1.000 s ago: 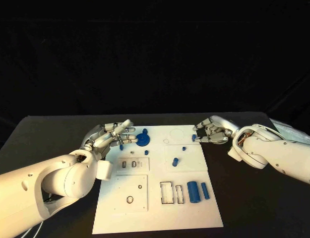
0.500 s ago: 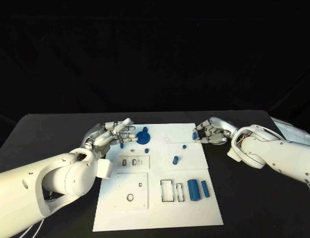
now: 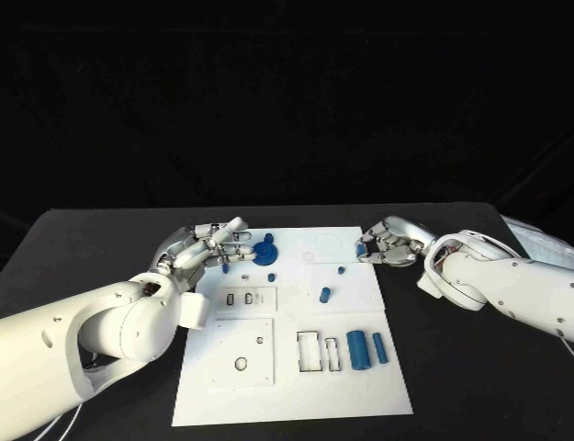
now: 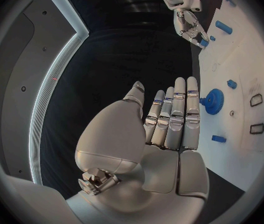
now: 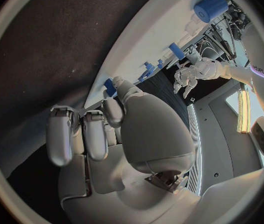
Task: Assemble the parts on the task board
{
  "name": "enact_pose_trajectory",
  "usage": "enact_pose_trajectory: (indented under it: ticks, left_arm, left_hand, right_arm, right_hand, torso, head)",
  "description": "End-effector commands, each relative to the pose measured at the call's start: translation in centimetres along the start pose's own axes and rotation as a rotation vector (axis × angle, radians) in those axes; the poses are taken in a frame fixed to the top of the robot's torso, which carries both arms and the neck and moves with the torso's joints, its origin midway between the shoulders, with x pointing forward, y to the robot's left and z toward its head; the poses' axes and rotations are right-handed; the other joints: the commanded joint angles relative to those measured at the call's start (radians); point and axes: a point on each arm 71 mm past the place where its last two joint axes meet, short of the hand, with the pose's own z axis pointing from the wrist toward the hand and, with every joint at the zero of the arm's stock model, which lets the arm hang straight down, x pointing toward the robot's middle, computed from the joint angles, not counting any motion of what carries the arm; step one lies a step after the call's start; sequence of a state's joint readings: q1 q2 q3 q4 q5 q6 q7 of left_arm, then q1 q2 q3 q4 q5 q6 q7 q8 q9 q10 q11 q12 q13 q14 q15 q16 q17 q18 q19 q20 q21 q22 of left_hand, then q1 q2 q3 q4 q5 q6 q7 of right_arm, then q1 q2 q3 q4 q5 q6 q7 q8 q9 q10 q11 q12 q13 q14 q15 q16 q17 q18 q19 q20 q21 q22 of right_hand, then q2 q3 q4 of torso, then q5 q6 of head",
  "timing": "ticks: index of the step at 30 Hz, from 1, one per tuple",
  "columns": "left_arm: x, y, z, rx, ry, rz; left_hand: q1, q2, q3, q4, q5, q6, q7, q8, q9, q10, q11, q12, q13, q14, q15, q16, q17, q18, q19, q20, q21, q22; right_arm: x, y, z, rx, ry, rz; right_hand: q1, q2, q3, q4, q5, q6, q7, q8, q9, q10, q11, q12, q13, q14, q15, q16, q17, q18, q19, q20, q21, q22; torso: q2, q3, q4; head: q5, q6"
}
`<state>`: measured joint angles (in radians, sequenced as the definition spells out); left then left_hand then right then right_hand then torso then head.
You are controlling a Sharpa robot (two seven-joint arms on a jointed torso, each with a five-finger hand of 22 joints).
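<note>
A black desk stands before a black backdrop. Beyond it, a grey wall panel carries a curved strip of white light.

The black table carries the white task board at its middle.

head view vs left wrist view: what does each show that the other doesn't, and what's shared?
Head view alone: the whole task board, with its near end, the two blue cylinders and the rectangular slots beside them.

Left wrist view alone: the left hand's palm side, fingers straight and together, nothing in it.

Both: the left hand beside the blue gear, the right hand at the board's far right edge with a small blue part at its fingertips; whether it is gripped is unclear.
</note>
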<state>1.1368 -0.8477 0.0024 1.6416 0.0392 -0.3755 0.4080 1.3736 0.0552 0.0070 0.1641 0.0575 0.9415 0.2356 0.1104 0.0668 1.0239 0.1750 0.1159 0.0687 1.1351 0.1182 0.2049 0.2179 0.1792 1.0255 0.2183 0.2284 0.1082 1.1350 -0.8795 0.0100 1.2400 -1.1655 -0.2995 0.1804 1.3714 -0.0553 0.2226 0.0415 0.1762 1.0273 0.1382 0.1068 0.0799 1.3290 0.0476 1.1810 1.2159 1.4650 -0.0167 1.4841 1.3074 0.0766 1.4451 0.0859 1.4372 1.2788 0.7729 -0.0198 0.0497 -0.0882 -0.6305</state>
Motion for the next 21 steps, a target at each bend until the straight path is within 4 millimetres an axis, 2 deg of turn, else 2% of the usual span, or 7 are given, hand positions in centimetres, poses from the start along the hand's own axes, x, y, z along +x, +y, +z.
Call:
enact_pose_trajectory:
  ticks: [1,10,15,21]
  left_arm:
    - [0.3,-0.1,0.0,0.008,0.026,-0.007]
    - [0.4,-0.1,0.0,0.006,0.028,-0.008]
    - [0.4,0.0,0.0,0.005,0.029,-0.008]
    - [0.2,0.0,0.1,0.005,0.025,-0.006]
  left_hand:
    - [0.007,0.002,0.001,-0.007,0.005,-0.004,0.002,-0.005,-0.002,-0.003,0.002,-0.003,-0.001,-0.006,0.0,-0.005,0.001,0.001,-0.002,0.005,-0.002,-0.001]
    - [0.007,0.002,0.001,-0.007,0.005,-0.004,0.002,-0.005,-0.002,-0.003,0.002,-0.003,-0.001,-0.006,0.0,-0.005,0.001,0.001,-0.002,0.005,-0.002,-0.001]
    - [0.007,0.002,0.001,-0.007,0.005,-0.004,0.002,-0.005,-0.002,-0.003,0.002,-0.003,-0.001,-0.006,0.0,-0.005,0.001,0.001,-0.002,0.005,-0.002,-0.001]
    - [0.007,0.004,0.002,-0.009,0.005,-0.005,0.003,-0.005,-0.001,-0.005,0.003,-0.003,-0.001,-0.009,0.001,-0.009,0.002,0.001,-0.002,0.006,-0.005,-0.003]
  right_arm:
    - [0.1,0.1,0.1,-0.004,-0.004,-0.005]
    - [0.1,0.1,0.2,0.003,-0.023,-0.004]
    - [-0.1,0.3,0.2,0.003,-0.06,-0.001]
    - [-0.5,1.2,0.1,0.005,-0.116,0.061]
  right_hand:
    - [0.001,0.012,0.006,0.001,-0.006,0.012,-0.003,0.007,0.001,0.011,-0.001,0.008,0.005,0.072,-0.01,0.005,0.094,-0.016,0.001,-0.006,0.005,0.001]
    - [-0.003,0.017,0.014,-0.003,-0.011,0.037,-0.013,0.018,0.005,0.017,-0.009,0.016,0.012,0.073,-0.016,0.006,0.097,-0.016,0.001,-0.012,0.005,0.002]
    - [0.002,0.034,0.029,-0.009,-0.014,0.069,-0.027,0.036,0.014,0.028,-0.02,0.028,0.023,0.074,-0.026,0.007,0.1,-0.017,0.004,-0.02,0.008,0.006]
    - [0.008,0.049,0.046,-0.018,-0.012,0.075,-0.033,0.04,0.017,0.036,-0.026,0.036,0.032,0.074,-0.032,0.008,0.103,-0.017,0.004,-0.027,0.007,0.006]
  torso:
    - [0.0,-0.0001,-0.0008]
    - [-0.001,-0.0006,-0.0001]
    - [-0.001,-0.0007,-0.0003]
    - [-0.003,-0.0003,0.001]
  head:
    - [-0.001,0.0]
    - [-0.002,-0.003]
    - [-0.003,-0.005]
    - [-0.003,-0.004]
